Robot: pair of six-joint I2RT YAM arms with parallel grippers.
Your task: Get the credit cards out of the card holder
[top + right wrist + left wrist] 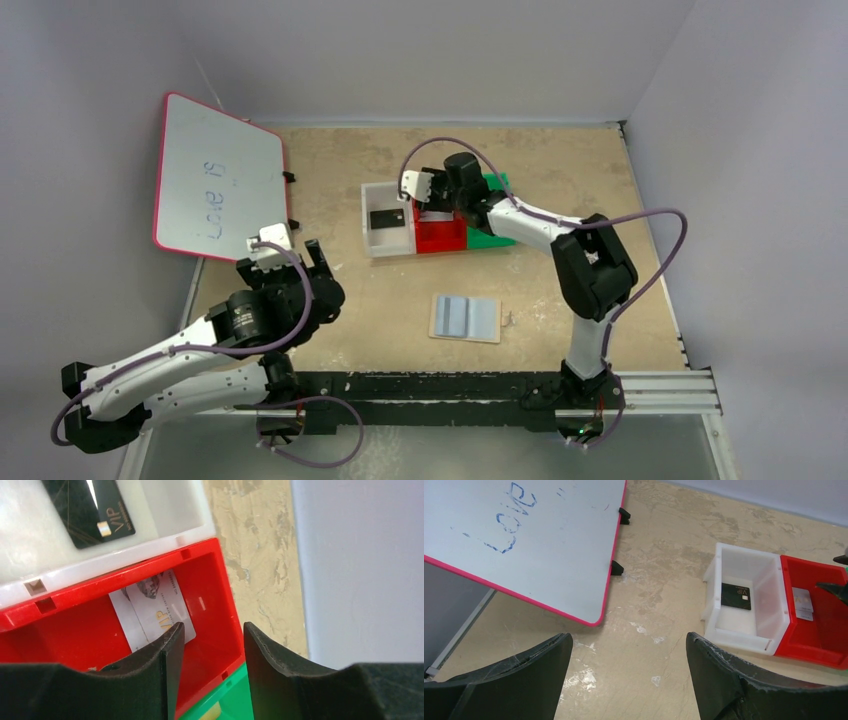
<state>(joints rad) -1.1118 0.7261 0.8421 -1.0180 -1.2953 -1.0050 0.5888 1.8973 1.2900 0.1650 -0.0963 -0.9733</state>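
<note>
Broadly, the task looks nearly done, perhaps fully done. At the left edge of the table (330,170), just below the tilted whiteboard (215,190), the left pincer (629,645) hovers with its jaws wide apart and nothing between them, well apart from every card.

Toward the far edge, about the middle, three bins stand in a row, each touching the next. The white bin (372,243) holds one black card (386,217) lying flat on its floor. The red bin (440,240) beside it holds two pale cards (160,605), one overlapping the other. The right pincer (212,630) hangs over this red bin, jaws a little apart and gripping nothing, so no card is in transit.

Nearer the near edge, slightly right of the middle and well apart from the bins, the card holder (466,318) lies open and flat. Both its panels look bare from above, though it is too small there to rule out a card tucked inside.

At the right end of the row, the green bin (497,238) shows a yellowish sliver in the right wrist view; it may be another card, but I cannot tell.

By my judgement, what remains is at most confirming that the holder is empty.
</note>
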